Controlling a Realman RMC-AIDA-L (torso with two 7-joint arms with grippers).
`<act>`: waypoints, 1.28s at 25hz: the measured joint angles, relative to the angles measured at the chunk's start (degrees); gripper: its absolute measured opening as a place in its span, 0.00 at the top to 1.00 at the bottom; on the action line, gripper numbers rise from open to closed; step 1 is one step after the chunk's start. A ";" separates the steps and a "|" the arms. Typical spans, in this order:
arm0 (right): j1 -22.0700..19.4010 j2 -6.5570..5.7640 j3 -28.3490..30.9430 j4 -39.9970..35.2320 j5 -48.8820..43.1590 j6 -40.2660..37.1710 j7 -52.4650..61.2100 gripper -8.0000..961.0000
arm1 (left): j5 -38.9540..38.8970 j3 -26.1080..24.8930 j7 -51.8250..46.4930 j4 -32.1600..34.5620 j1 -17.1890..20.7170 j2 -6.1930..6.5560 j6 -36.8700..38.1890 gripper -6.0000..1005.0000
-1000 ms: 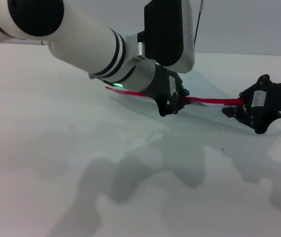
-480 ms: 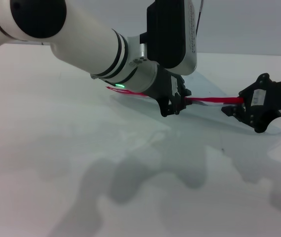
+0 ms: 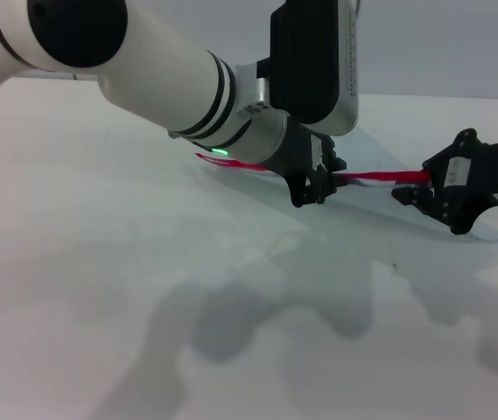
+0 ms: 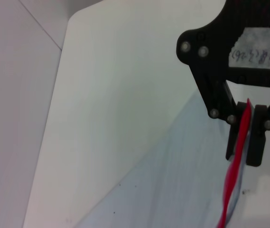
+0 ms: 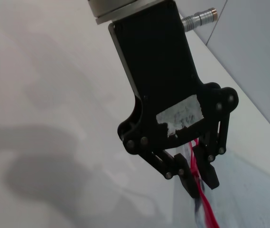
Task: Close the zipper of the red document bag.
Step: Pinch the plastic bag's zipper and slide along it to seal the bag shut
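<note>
The red document bag [image 3: 380,212] is held up by its zipper edge above the white table, a pale translucent pouch with the zipper [image 3: 378,177] as a red strip along its far edge. My left gripper [image 3: 322,185] is shut on the zipper about midway along it; the slider is hidden between its fingers. My right gripper [image 3: 412,194] is shut on the red strip's right end. The left wrist view shows the right gripper [image 4: 243,137] pinching the strip [image 4: 232,185] over the bag [image 4: 172,185]. In the right wrist view the left gripper [image 5: 199,176] clamps the strip [image 5: 206,209].
The white table [image 3: 100,262] stretches wide to the left and front of the bag, with arm shadows on it. The table's far edge [image 4: 68,28] meets a pale wall. My left forearm [image 3: 161,79] hangs over the bag's left part.
My left gripper has slid a little to the right along the zipper, toward the right gripper. The right gripper has stayed put on the strip's end.
</note>
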 joint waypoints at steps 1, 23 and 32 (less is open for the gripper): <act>0.00 0.00 0.00 0.00 0.00 0.00 0.00 0.94 | 0.00 0.00 0.00 0.00 -0.01 0.00 0.00 0.85; -0.07 0.00 0.48 0.09 -0.39 0.24 -0.06 0.94 | 0.46 0.61 0.12 -0.38 0.60 0.00 2.18 0.94; -0.02 -0.12 2.42 0.56 -0.57 0.28 -0.14 0.94 | 0.70 0.64 -0.18 -0.46 1.13 0.15 2.20 0.94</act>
